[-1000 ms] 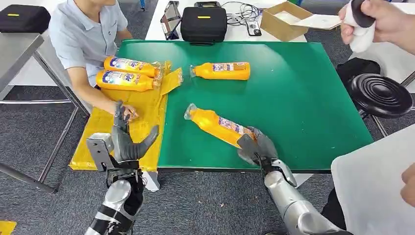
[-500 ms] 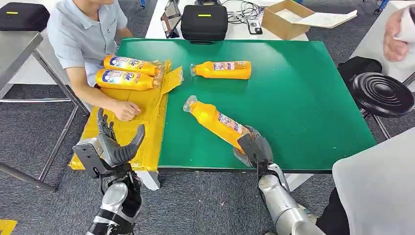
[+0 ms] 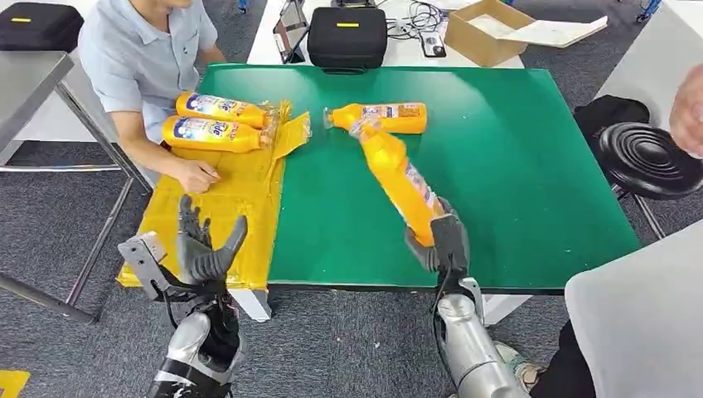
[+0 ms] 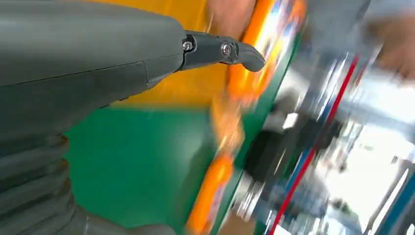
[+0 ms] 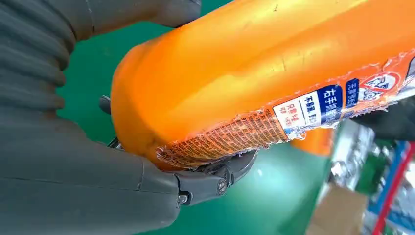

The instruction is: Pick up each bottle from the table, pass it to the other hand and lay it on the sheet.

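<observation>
Over green table (image 3: 530, 166) we are gripping 1 rigid, slippery-looking bottle (image 3: 401, 178) with right hand (image 3: 439, 240). We are holding its base end; left hand (image 3: 203, 249) is waiting released, so it should take the middle.

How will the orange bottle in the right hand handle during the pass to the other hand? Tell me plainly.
The orange bottle looks rigid: gripped by its base in the right hand, it juts out straight without sagging. Held so far from its middle, it may lever in the grip. Its smooth body and loose, crinkled label could slip, and its rounded shape probably rolls once laid on the yellow sheet.
</observation>
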Motion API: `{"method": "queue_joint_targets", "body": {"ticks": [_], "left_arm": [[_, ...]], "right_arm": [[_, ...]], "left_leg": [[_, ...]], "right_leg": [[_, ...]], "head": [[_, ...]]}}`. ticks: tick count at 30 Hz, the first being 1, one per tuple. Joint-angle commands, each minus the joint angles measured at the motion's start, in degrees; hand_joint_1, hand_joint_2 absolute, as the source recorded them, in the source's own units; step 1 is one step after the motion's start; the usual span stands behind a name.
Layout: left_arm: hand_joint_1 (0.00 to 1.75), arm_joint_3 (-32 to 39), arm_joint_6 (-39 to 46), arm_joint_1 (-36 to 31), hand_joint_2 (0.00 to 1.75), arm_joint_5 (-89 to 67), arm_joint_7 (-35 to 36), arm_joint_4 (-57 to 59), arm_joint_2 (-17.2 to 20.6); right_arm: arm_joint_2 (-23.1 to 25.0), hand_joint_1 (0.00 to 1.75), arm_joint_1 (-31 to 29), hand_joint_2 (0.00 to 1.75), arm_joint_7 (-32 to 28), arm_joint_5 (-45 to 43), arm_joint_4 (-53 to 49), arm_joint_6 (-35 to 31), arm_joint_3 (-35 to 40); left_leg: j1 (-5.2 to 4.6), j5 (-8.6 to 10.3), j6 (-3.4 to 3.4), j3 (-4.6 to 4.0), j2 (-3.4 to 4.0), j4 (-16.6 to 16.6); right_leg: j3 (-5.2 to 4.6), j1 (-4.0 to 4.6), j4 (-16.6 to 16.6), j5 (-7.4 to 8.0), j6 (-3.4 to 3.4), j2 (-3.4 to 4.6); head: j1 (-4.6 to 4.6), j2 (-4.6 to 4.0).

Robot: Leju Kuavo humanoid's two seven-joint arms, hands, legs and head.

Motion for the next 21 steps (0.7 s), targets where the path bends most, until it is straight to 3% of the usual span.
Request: {"method": "queue_joint_targets", "body": {"ticks": [1, 3, 6, 11, 14, 21], "left_arm": [[0.0, -7.66, -11.28, 5.15, 1.75, 5.04, 8.3, -4.14, 4.76], [0.0, -7.58, -11.97, 3.84, 1.75, 5.61, 7.61, -1.04, 4.45], [0.0, -7.12, -13.5, 2.85, 1.75, 7.16, 6.17, 0.61, 3.61], [0.0, -9.63, -18.29, 3.34, 1.75, 8.59, 7.99, -0.71, 5.12], [0.0, -10.79, -20.68, 3.82, 1.75, 7.61, 6.54, -1.65, 5.67], [0.0, -11.09, -21.4, 3.61, 1.75, 7.35, 6.6, -1.64, 5.67]], "right_arm": [[-1.9, 1.75, 5.2, 1.75, 1.1, 0.31, -12.82, 7.21, 16.72], [1.18, 1.75, 7.24, 1.75, 1.17, 3.8, -13.26, 3.69, 20.53], [1.61, 1.75, 7.59, 1.75, 1.61, 3.86, -12.76, 1.56, 23.22], [0.59, 1.75, 6.21, 1.75, 0.89, 2.25, -9.64, 1.61, 24.54], [0.42, 1.75, 5.6, 1.75, 0.83, 2.1, -8.69, 2.94, 25.53], [0.45, 1.75, 5.53, 1.75, 0.38, 3.31, -8.52, 3.42, 27.07]], "left_leg": [[0.13, -0.21, -0.11, 0.29, 0.32, -0.01], [0.07, -0.15, -0.1, 0.21, 0.31, -0.03], [0.18, -0.2, -0.21, 0.35, 0.33, -0.06], [0.06, -0.01, -0.08, 0.0, 0.03, -0.05], [0.2, -0.09, -0.1, 0.12, 0.23, -0.05], [0.17, -0.1, -0.13, 0.13, 0.16, -0.06]], "right_leg": [[0.24, 0.14, -0.08, -0.08, -0.17, 0.29], [0.13, 0.08, -0.05, -0.05, -0.14, 0.2], [0.28, 0.19, -0.06, -0.1, -0.28, 0.21], [-0.07, 0.12, -0.05, -0.03, -0.1, -0.05], [0.07, 0.18, -0.09, -0.03, -0.15, 0.14], [0.12, 0.17, -0.08, -0.07, -0.17, 0.06]], "head": [[-0.02, 0.0], [-0.02, 0.0], [0.02, 0.0], [-0.02, 0.0], [0.0, 0.0], [-0.02, 0.0]]}}
